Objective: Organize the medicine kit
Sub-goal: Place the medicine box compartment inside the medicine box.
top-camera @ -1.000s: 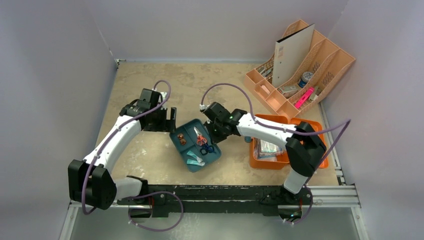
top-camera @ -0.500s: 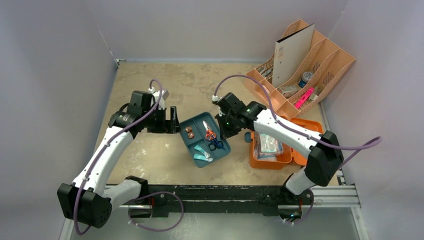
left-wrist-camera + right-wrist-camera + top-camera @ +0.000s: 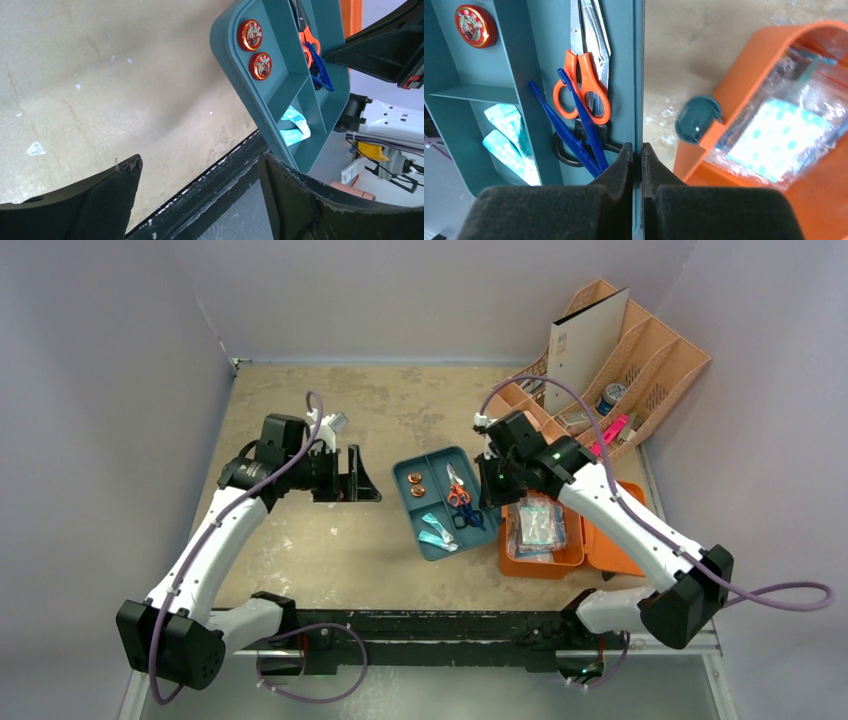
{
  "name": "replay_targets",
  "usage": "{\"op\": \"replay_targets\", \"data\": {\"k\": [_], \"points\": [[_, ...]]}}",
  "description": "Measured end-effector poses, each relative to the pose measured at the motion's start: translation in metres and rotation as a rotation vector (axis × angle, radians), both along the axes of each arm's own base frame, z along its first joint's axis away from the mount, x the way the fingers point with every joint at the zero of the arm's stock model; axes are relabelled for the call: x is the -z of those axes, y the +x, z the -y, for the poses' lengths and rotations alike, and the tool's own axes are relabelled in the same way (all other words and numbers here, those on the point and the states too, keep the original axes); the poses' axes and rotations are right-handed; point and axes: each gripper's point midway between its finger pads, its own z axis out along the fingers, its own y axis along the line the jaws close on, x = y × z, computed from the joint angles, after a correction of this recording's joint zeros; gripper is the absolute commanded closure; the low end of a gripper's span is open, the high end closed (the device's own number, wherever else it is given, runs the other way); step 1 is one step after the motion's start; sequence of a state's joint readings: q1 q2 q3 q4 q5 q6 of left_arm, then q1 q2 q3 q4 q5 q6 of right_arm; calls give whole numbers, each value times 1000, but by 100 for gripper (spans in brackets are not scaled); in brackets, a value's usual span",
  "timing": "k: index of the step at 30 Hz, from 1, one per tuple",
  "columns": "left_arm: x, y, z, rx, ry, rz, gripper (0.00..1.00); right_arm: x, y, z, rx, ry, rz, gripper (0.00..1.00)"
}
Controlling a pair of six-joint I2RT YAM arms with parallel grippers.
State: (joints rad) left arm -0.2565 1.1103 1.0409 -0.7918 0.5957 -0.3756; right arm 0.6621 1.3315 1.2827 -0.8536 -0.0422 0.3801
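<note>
A scuffed beige bench was seen enclosed by pale lilac walls. The medicine kit was found at the front right of the bench, its lid laid open and plastic-wrapped packets packed inside; a round grey-blue latch was shown on its left wall. A dark teal tray was placed just to its left, with a strip of bench visible between them. The right claw was clenched on the tray's right-hand wall. Orange-handled scissors, blue tweezers, pale sachets and two red tins were held in the tray's compartments. The left claw was kept released, jaws wide, apart from the tray on its left side, nothing grasped. A peach organizer was set at the back right corner.
</note>
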Motion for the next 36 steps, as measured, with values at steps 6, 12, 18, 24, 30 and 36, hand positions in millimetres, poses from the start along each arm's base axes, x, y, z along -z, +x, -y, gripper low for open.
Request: {"op": "replay_targets", "data": {"k": [6, 12, 18, 24, 30, 36], "points": [[-2, 1, 11, 45, -60, -22, 17, -12, -11, 35, 60, -48, -10, 100], [10, 5, 15, 57, -67, -52, 17, -24, -24, 76, 157, -104, -11, 100], [39, 8, 15, 57, -50, -119, 18, -26, -32, 113, 244, -172, -22, 100], [65, 10, 12, 34, -17, -157, 19, -21, -28, 153, 334, -261, -39, 100], [69, 14, 8, 18, 8, -140, 19, -8, -27, 182, 377, -304, -72, 100], [68, 16, 9, 20, 8, -130, 19, 6, -23, 195, 356, -346, -68, 100]]}}
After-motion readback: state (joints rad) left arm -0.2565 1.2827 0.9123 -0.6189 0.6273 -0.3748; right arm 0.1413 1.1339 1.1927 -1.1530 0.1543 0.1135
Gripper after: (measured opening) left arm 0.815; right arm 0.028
